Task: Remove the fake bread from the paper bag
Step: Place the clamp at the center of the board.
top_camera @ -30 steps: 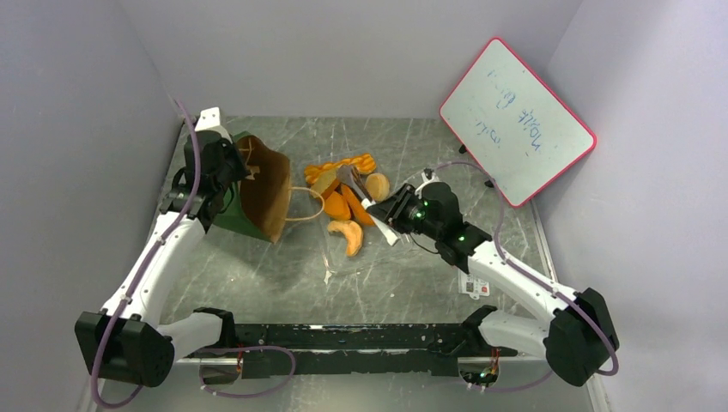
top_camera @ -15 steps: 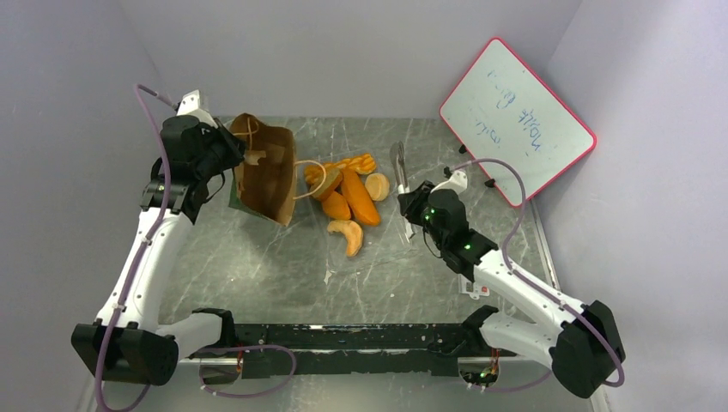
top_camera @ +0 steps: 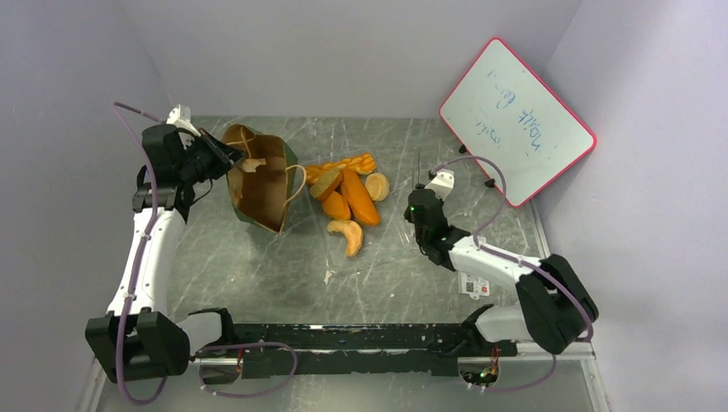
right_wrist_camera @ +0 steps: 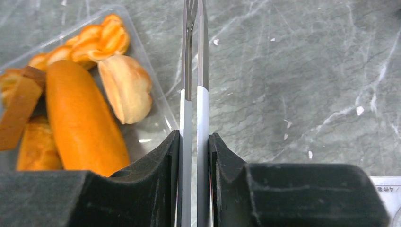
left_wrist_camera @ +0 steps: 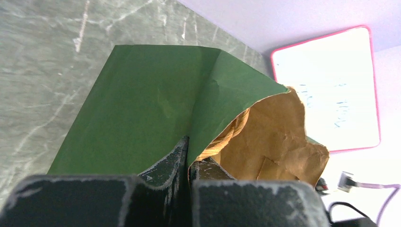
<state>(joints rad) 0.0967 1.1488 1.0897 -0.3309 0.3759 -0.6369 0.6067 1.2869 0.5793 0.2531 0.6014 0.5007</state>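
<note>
The left gripper (left_wrist_camera: 189,158) is pinched fully closed on the rim of the paper bag (left_wrist_camera: 151,99), with green paper and a tan loop handle caught between its jaws. It holds the bag on the left side of the table, tilted so that the brown inside faces up and to the right. That pose looks meant to keep the mouth open for tipping or checking. No bread shows in the part of the interior that is visible.

The fake bread (top_camera: 348,199) lies just right of the bag, outside it, in a clear plastic tray (right_wrist_camera: 158,106). It includes a long roll, a pale bun and a braided loaf, and a croissant sits nearer. The task looks finished.

The right gripper (right_wrist_camera: 194,142) is clamped on a pair of metal tongs (right_wrist_camera: 193,56) at their white sleeve. The tong blades are pressed together, empty, and point away from the arm just right of the tray.

The table (top_camera: 386,275) is grey-green, marbled and scuffed, and plain pale walls enclose it. A red-framed whiteboard (top_camera: 515,120) leans at the far right.
</note>
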